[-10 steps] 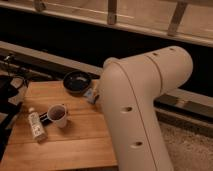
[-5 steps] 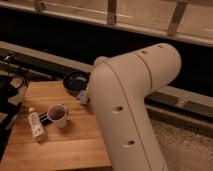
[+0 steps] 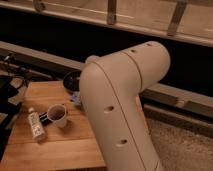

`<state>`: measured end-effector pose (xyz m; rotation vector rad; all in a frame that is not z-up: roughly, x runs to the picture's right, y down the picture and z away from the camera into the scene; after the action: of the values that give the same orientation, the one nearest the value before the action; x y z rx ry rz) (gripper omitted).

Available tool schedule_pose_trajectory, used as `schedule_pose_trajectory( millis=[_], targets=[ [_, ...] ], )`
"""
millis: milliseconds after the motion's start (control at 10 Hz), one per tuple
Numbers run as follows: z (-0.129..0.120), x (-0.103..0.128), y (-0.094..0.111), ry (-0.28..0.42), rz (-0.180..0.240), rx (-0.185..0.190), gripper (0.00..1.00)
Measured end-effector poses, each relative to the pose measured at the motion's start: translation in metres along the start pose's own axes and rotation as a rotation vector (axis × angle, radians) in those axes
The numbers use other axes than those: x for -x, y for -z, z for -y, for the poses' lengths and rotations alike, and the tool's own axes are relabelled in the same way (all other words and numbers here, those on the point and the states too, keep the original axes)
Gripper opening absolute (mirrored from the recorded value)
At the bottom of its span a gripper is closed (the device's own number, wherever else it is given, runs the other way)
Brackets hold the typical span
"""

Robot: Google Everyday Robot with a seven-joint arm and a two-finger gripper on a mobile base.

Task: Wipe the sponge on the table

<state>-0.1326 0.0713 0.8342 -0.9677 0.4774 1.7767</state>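
The table (image 3: 50, 147) is a light brown plank top at the lower left. A small blue patch of the sponge (image 3: 75, 99) peeks out at the left edge of my big white arm link (image 3: 122, 105), just in front of the dark bowl. The rest of the sponge is covered. My gripper is hidden behind that arm link, somewhere over the table's far right part near the sponge.
A dark round bowl (image 3: 71, 80) sits at the table's far edge, half covered by the arm. A white mug (image 3: 57, 115) and a white labelled bottle (image 3: 35, 125) lie on the left half. Dark equipment (image 3: 7, 92) stands at the far left. Gravel floor (image 3: 185, 145) lies right.
The arm has swung left across the view, now covering more of the table's right side and part of the bowl. The blue sponge patch has shifted left with it.
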Motion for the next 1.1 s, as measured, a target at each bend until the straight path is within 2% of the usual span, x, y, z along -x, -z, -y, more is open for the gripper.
schedule_pose_trajectory(
  millis=[100,400,600,800,1000,1100],
  targets=[
    [0.0,0.001,0.0,-0.01,0.005,0.002,0.01],
    [0.021,0.028,0.02,-0.127,0.126,0.036,0.01],
    [0.05,0.036,0.039,-0.213,0.188,0.066,0.01],
    [0.085,0.038,0.06,-0.303,0.246,0.116,0.01],
    [0.126,0.039,0.079,-0.386,0.289,0.208,0.01],
    [0.145,0.04,0.087,-0.417,0.306,0.276,0.01]
  ],
)
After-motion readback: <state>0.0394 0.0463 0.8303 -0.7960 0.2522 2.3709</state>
